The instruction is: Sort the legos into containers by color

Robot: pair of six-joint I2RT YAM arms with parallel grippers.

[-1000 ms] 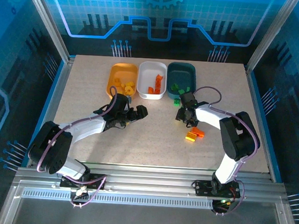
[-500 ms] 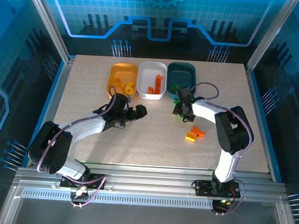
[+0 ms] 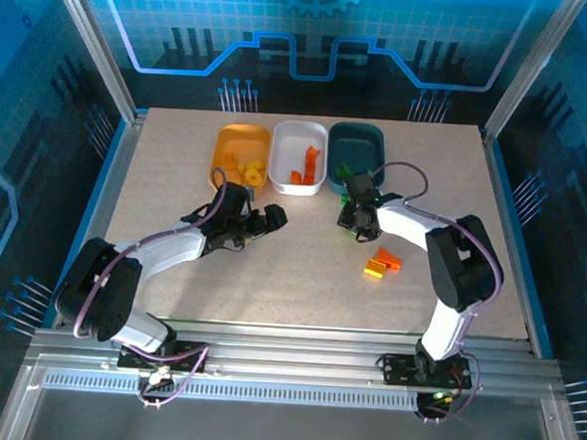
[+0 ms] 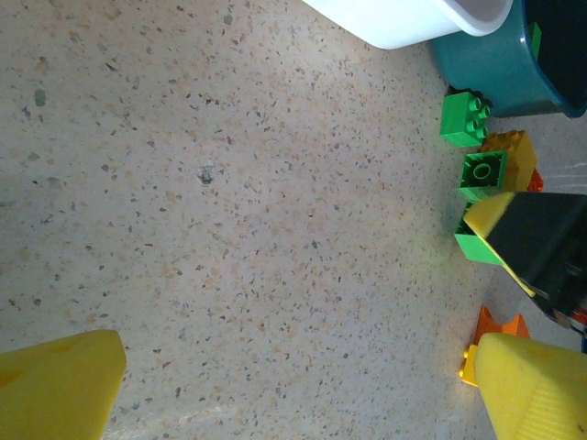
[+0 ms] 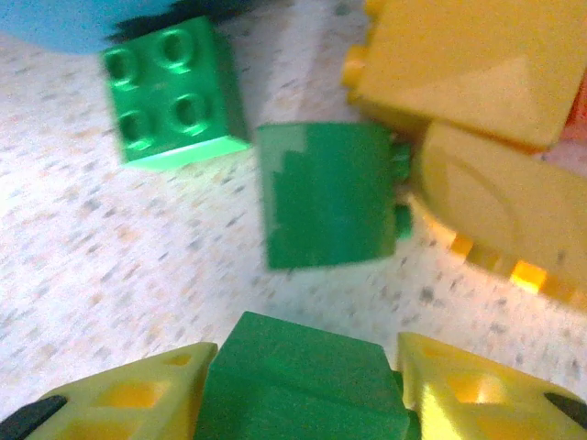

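Three containers stand in a row at the back: an orange-yellow tray (image 3: 240, 157) with yellow legos, a white tray (image 3: 298, 156) with orange-red ones, and a dark teal tray (image 3: 357, 149) with a green one. My right gripper (image 3: 354, 221) (image 5: 304, 346) is down on the table in front of the teal tray, shut on a green lego (image 5: 303, 385). Just beyond it lie a green studded brick (image 5: 174, 92), a green brick on its side (image 5: 326, 192) and two yellow bricks (image 5: 468, 64). My left gripper (image 3: 264, 221) (image 4: 293, 385) hovers open over bare table.
An orange brick (image 3: 388, 258) and a yellow brick (image 3: 374, 272) lie together right of centre. In the left wrist view the cluster of green and yellow bricks (image 4: 482, 172) sits beside the teal tray's wall (image 4: 495, 64), with the white tray's corner (image 4: 413, 18) above.
My right gripper moved up and left to the bricks in front of the teal tray, and its jaws narrowed onto a green lego. The left arm barely shifted.
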